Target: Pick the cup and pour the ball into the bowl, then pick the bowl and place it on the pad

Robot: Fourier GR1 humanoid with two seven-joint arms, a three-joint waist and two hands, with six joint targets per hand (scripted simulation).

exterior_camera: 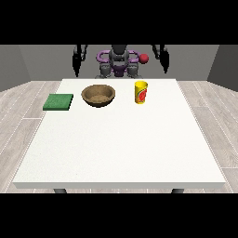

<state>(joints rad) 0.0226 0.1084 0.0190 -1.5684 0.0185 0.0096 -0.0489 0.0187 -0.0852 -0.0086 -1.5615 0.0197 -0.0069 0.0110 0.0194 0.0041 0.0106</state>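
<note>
Both robot hands, at the view's left (76, 69) and right (164, 65), hang behind the worktop's (121, 148) far edge, finger state indiscernible; yellow cup (141, 92), wooden bowl (98, 95) and green pad (58, 102) line that edge within reach, red ball visible, above the cup in the view.

- Cup (141, 92): yellow with a red mark on its side, standing upright on the far part of the white table, just at 3 o'clock of the bowl, apart from it.
- Bowl (98, 95): brown, wooden-looking, upright, mouth open upward.
- Pad (58, 102): flat green square, lying at 9 o'clock of the bowl, near the table's edge.
- Ball: red, visible above the cup in the view.
</note>
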